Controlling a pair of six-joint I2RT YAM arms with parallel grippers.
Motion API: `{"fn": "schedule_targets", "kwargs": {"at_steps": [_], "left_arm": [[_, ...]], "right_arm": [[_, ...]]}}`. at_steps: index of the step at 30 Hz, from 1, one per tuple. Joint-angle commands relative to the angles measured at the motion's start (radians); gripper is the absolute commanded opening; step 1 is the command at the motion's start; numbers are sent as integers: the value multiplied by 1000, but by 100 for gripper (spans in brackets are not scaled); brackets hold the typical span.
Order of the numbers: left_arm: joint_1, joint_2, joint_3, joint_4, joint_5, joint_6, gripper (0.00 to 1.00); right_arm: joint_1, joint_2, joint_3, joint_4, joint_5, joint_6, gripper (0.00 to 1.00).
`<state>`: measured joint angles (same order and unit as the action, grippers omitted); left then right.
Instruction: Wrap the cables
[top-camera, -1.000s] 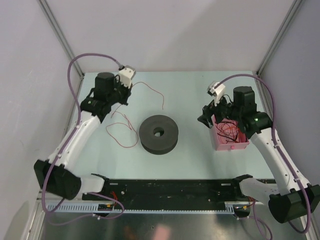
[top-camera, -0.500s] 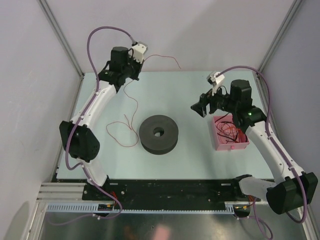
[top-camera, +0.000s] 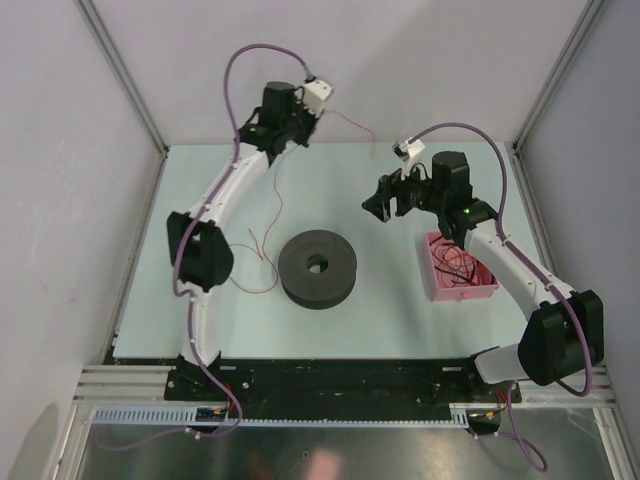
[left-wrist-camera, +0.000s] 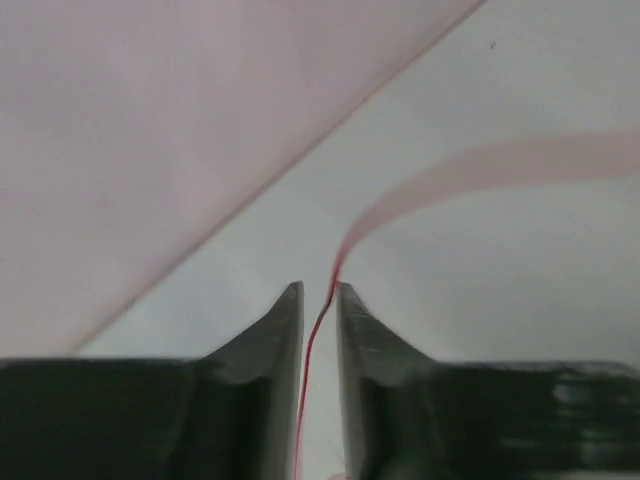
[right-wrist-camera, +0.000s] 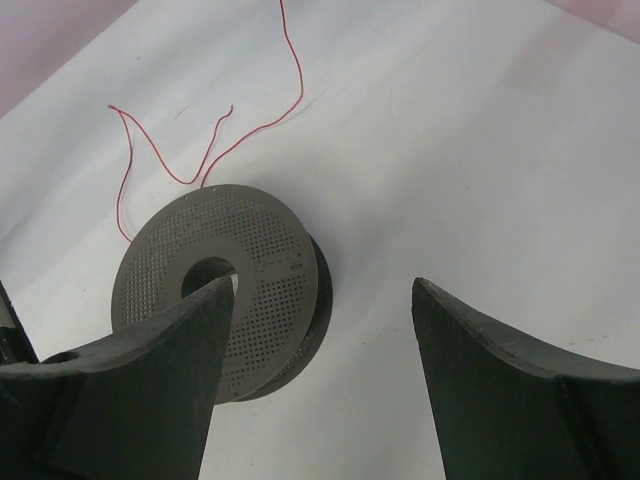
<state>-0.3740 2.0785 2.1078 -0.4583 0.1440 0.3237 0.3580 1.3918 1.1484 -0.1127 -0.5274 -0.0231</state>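
Top external view: a fat, round black spool (top-camera: 317, 268) with a hole in its middle lies flat on the smooth, pale green table (top-camera: 400, 320). The left gripper (top-camera: 297, 131) is up high, far behind the spool and a little to its left. A hair-thin red cable (top-camera: 263, 250) lies in loose curls on the table just left of the spool. One end of it sticks out in the air beside that gripper. To the right of the spool stands a small pink box (top-camera: 466, 293) with straight sides. A tangle of cables (top-camera: 458, 264), red and dark, sits inside it. The right gripper (top-camera: 380, 203) hangs behind the spool and to its right.

Left wrist view shows what the top view cannot. Two dark fingers are pressed almost together and pinch the red cable. The cable runs up between the tips and bends off to the right in a blur.

Right wrist view shows that the spool's flat face is grey and full of tiny dots, like a sieve. The right gripper's fingers are spread wide with nothing between them.
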Motion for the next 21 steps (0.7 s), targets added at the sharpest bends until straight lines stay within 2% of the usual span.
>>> {"fn": "schedule_targets", "kwargs": {"at_steps": [1,2,4,8,11,14,17,21], "left_arm": [[-82,118,209,14,9,101,47],[-82,122,226,11,32,106,63],[-61,82,186,5,99,122,82],[77,-121,-66,-4,292,100,97],[232,-255,-252,-39,489,131,99],[340,-314,-344,-153,578,269,99],[367,-344,-455,-248,492,501,96],[371,-365,-627,-299,412,835,82]], "right_arm": [[-3,-4,57,30,27,-35,78],[-3,-1,58,27,29,-38,79],[-4,8,60,22,26,-33,81],[-4,21,60,13,-11,-34,84],[-22,21,60,-15,-97,-74,90],[-34,25,63,-70,-135,-130,91],[-41,32,62,-115,-122,-167,90],[-43,43,62,-144,-125,-186,89]]}}
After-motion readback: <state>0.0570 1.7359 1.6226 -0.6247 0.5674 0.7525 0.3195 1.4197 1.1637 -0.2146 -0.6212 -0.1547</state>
